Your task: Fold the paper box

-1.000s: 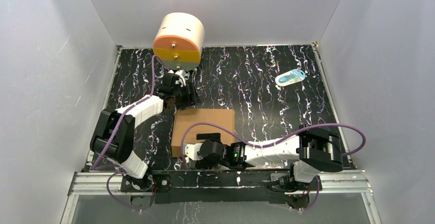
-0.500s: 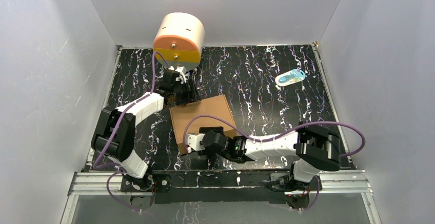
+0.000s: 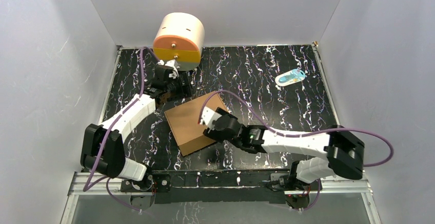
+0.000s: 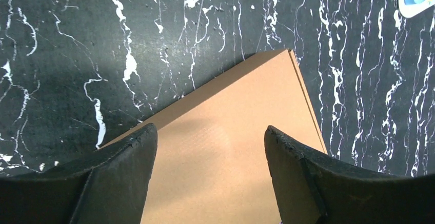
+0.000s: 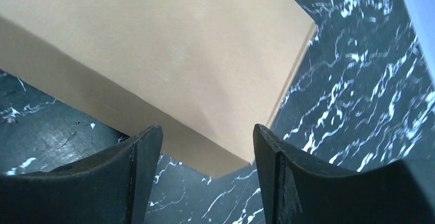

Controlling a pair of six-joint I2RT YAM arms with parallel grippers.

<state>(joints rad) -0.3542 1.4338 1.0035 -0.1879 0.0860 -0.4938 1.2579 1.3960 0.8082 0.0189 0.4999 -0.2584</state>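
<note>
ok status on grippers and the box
Left gripper open, right gripper open, both over the paper box. Box closed, flat, skewed. Round drawer drum just beyond left gripper.

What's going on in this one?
Two robot arms are working on a paper box. It lies on the table as a shallow closed box, turned at an angle. The left hand is open above its far left edge, and the right hand is open at its right side. Neither grips it. A cream drum stands at the table's far edge.
</note>
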